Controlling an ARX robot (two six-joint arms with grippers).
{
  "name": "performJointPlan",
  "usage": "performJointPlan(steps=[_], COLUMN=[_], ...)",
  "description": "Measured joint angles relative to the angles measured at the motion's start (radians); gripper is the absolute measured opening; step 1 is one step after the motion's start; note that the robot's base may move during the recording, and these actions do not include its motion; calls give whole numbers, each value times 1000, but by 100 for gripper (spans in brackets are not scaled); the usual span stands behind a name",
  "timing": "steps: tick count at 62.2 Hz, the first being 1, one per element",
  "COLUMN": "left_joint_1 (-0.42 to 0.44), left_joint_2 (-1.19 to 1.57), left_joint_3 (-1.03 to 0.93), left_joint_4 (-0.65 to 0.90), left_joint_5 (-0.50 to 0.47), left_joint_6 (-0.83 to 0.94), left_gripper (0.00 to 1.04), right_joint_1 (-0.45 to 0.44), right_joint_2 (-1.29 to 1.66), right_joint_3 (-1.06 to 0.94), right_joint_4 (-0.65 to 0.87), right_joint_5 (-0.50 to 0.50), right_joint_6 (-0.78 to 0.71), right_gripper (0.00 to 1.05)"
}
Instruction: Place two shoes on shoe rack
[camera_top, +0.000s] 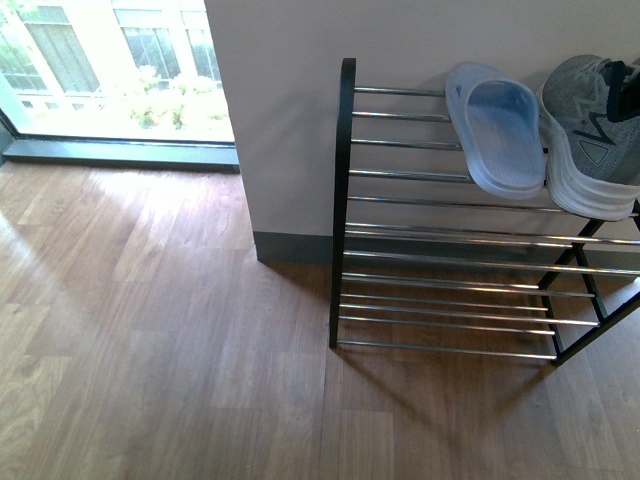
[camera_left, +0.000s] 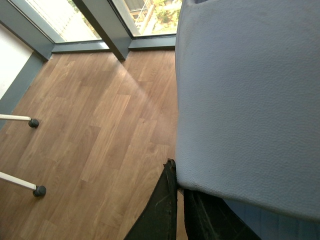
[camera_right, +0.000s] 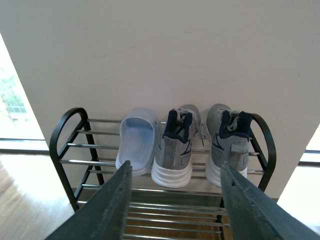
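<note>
Against the pale wall, at about two o'clock in your front view, stands the shoe rack (camera_top: 345, 200), black frame with chrome bars, on the wooden floor (camera_top: 150, 340). On its top tier your right wrist view shows three shoes side by side: one pale blue slide sandal (camera_right: 137, 145) nearest the rounded end at nine o'clock, then the two grey sneakers (camera_right: 175, 147) with white soles and navy lining, heels toward you. So the sneakers look placed, and one sandal too. The second sandal (camera_left: 250, 100) is not yet racked: your left wrist view is filled at three o'clock by its pale blue upper, and the left gripper (camera_left: 177, 205) appears clamped on its lower edge, well away from the rack, over bare floor by the window. What is left, as I judge it, is carrying that sandal over and setting it down. Your right gripper (camera_right: 175, 200) hangs with fingers spread wide, empty, facing the rack. No brand or writing is readable anywhere.
</note>
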Motion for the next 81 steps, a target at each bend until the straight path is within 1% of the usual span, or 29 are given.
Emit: performJointPlan(steps=[4, 6, 9, 28, 29, 30, 31, 36, 37, 43, 49, 52, 58, 67, 81], left_joint_1=[0, 0, 0, -1, 3, 16, 24, 61, 76, 110, 117, 114, 108, 108, 120], left_joint_2=[0, -1, -1, 2, 5, 28, 45, 157, 211, 427, 612, 759, 929, 1135, 1376], left_joint_3=[0, 0, 0, -2, -7, -12, -11, 23, 47, 169, 286, 400, 556, 774, 1061], left_joint_4=[0, 0, 0, 6, 35, 110, 146, 303, 350, 466, 494, 490, 458, 397, 283], left_joint_5=[2, 2, 3, 7, 13, 47, 67, 158, 187, 306, 386, 454, 485, 496, 543], left_joint_6=[0, 0, 0, -14, -31, -79, -104, -157, -169, -207, -232, -253, -254, -250, -220], left_gripper=[2, 2, 2, 2, 2, 2, 2, 2, 2, 2, 2, 2, 2, 2, 2], right_joint_1=[0, 0, 0, 2, 2, 2, 2, 2, 2, 2, 2, 2, 2, 2, 2], right_joint_2=[0, 0, -1, -1, -1, -1, -1, -1, -1, -1, -1, -1, -1, -1, -1], right_joint_3=[0, 0, 0, 0, 0, 0, 0, 0, 0, 0, 0, 0, 0, 0, 0], right_joint_4=[0, 0, 0, -1, -1, -1, -1, -1, -1, -1, -1, -1, -1, -1, -1], right_joint_5=[0, 0, 0, 7, 7, 7, 7, 6, 6, 6, 6, 6, 6, 6, 6], right_joint_6=[0, 0, 0, 0, 0, 0, 0, 0, 0, 0, 0, 0, 0, 0, 0], right_gripper=[92, 97, 95, 96, 96, 96, 96, 96, 96, 96, 96, 96, 96, 96, 96])
